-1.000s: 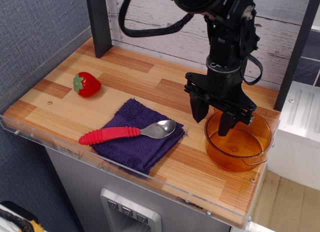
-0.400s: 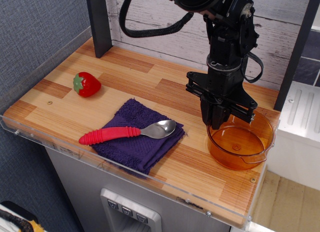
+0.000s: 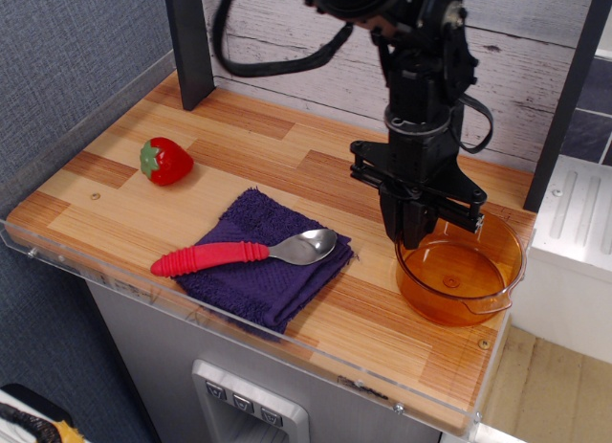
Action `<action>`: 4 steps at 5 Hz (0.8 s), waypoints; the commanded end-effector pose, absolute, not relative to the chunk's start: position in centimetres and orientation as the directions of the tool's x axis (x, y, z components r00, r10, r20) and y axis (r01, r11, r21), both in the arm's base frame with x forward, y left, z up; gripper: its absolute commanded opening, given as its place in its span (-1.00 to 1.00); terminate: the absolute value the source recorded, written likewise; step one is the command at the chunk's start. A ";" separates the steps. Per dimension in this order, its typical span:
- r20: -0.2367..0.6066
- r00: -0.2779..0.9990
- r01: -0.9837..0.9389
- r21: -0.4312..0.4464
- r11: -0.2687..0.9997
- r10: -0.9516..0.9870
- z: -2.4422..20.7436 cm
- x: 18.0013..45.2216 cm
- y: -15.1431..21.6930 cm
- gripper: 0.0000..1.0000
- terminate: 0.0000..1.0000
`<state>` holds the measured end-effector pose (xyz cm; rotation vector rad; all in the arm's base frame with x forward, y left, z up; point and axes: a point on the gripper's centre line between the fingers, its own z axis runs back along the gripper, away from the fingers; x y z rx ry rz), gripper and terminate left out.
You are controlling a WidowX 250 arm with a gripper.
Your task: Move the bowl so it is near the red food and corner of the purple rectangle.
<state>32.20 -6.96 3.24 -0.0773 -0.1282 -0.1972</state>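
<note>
Gripper (image 3: 417, 234): clenched on the bowl (image 3: 461, 275) rim at 10 o'clock.
Risk: thin rim slips out during dragging toward the strawberry (image 3: 165, 161); bowl catches the purple towel (image 3: 263, 261).

text: none legible | labels: none | brands/numbers/signs: none readable

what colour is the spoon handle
Red, on the spoon lying across the purple cloth; the only view, observation.image, shows it clearly.

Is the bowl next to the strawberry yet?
No, the bowl sits at the right end of the table, with the purple cloth between it and the strawberry at far left.
</note>
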 end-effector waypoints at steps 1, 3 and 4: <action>0.230 0.967 0.143 -0.140 0.980 -0.109 6.7 32.1 -6.2 -1.00 -1.00; 0.248 0.968 0.068 -0.160 0.985 -0.026 8.2 33.6 -4.2 -1.00 -1.00; 0.241 0.969 -0.019 -0.164 0.986 0.059 8.2 35.0 -0.8 -1.00 -1.00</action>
